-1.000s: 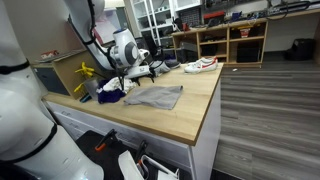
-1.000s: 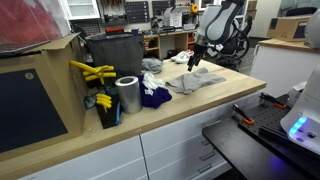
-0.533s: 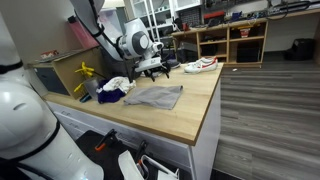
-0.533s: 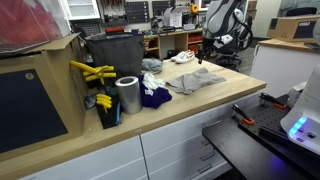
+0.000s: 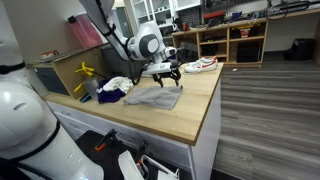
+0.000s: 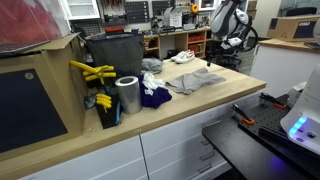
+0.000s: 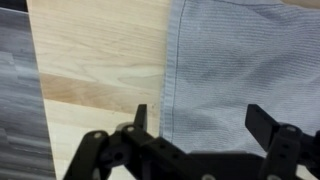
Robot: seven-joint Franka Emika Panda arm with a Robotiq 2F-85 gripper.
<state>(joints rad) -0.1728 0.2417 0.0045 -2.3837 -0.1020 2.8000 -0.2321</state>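
The black two-fingered gripper point(image 5: 165, 72) point(image 6: 212, 62) point(image 7: 200, 125) is being held wide open, and nothing is being gripped between its jaws. In both exterior views it is being kept low over the far end of the flat grey woven cloth point(image 5: 155, 97) point(image 6: 195, 82) point(image 7: 240, 60), which is lying spread out on the light wooden countertop point(image 5: 195, 100) point(image 6: 230, 95) point(image 7: 95, 60). In the wrist view the cloth's straight edge is being shown running up the picture. One of the fingers point(image 7: 140, 118) is being held over bare wood just beside that edge, and the opposite one is over the cloth itself. The tips are not touching the fabric.

A crumpled dark blue cloth point(image 5: 110, 97) point(image 6: 155, 97) is lying near the grey one, and a rumpled white cloth point(image 5: 118, 84) point(image 6: 152, 66) is lying beside it. In an exterior view a shiny metal cylinder point(image 6: 127, 95) is standing next to the blue cloth, with yellow-handled tools point(image 6: 92, 72) and a dark plastic bin point(image 6: 112, 55) behind it. A pair of white sneakers with red trim point(image 5: 200, 65) point(image 6: 182, 57) is resting at the far end of the countertop, apart from the gripper.
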